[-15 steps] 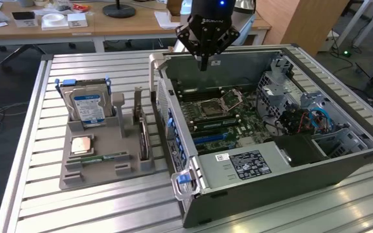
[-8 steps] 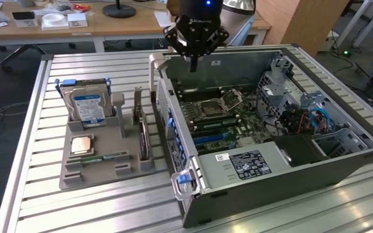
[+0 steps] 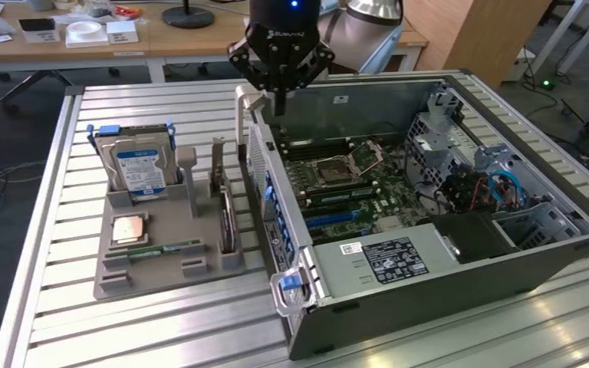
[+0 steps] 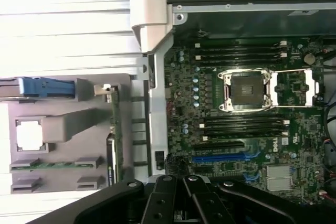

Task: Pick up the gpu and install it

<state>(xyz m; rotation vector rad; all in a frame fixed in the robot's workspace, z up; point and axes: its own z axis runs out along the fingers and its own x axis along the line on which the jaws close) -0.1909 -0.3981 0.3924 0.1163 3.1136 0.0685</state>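
Black gripper [image 3: 277, 103] over the far corner of the open case [image 3: 428, 307]; hangs with fingers pressed together, clamped on nothing. Down from it, toward the exterior view's left and nearer the camera: the gpu [image 3: 227, 222], on edge in the grey tray [image 3: 162, 268], just beside the case wall. Long axis parallel to that wall, far to near.

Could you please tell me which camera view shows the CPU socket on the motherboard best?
The wrist view: it looks straight down on the CPU socket, with its metal frame swung open beside it. The exterior view shows the socket obliquely, deep in the case.
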